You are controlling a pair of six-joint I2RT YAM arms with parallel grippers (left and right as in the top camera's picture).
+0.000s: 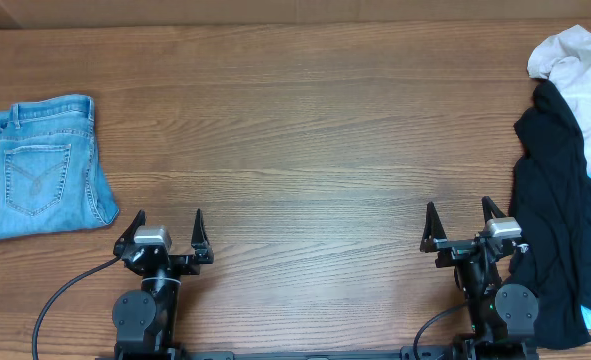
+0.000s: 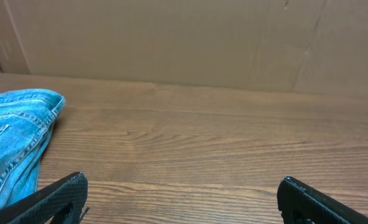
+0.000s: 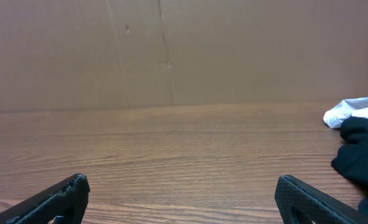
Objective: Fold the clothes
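Overhead, the wooden table (image 1: pixel 295 120) fills the frame. A black garment (image 1: pixel 550 220) sprawls down the right edge, folded jeans (image 1: pixel 47 165) lie at the left, and a white garment (image 1: pixel 585 70) sits crumpled in the upper right corner. My left pincer (image 1: pixel 168 215) and right pincer (image 1: pixel 459 205) sit along the bottom, both spread, pinching nothing

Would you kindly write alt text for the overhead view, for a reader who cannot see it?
Wooden table from above: folded blue jeans at far left, a loose pile of black, white and light-blue clothes at the right edge. The left pincer and right pincer sit open and empty at the near edge.
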